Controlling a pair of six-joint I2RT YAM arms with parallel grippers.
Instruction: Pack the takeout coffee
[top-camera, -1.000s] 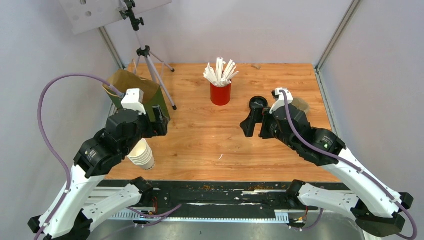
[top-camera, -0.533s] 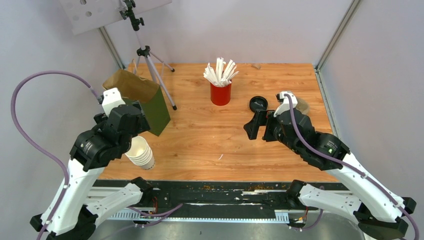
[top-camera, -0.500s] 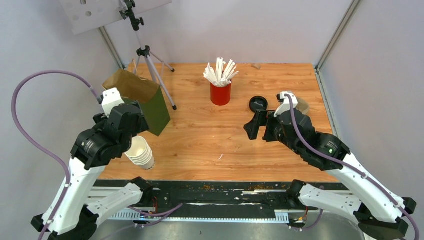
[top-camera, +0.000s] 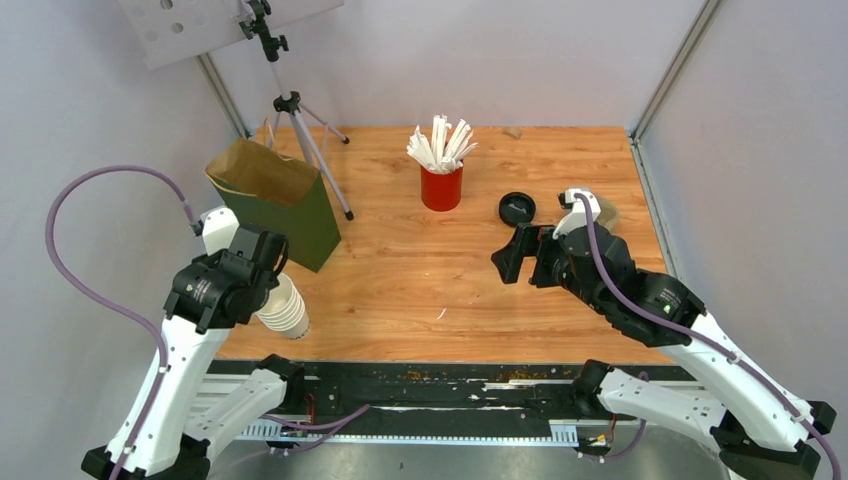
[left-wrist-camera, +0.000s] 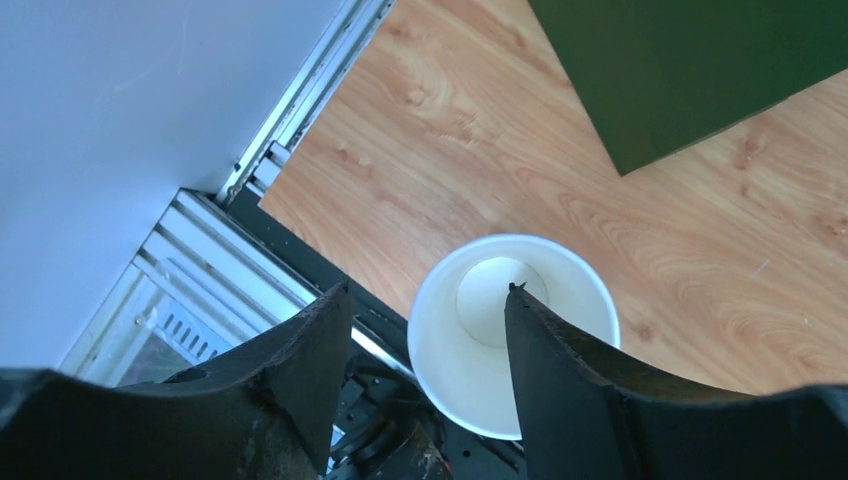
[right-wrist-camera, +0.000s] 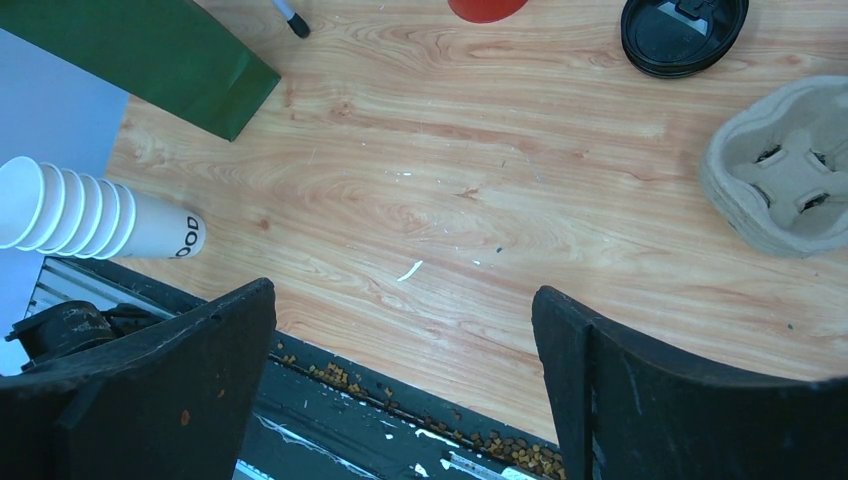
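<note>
While the left gripper (left-wrist-camera: 425, 290) hangs at the mouth of the stack of white cups (top-camera: 290, 315) by the near edge, its fingers (left-wrist-camera: 290, 390) are apart, with the front rim between them, not pinched yet. It should squeeze softly and pull off one cup only. The green bag (top-camera: 290, 210) stands just behind. The black lid (top-camera: 517, 208) lies well apart. The right gripper (right-wrist-camera: 402, 290) hangs open and empty.
</note>
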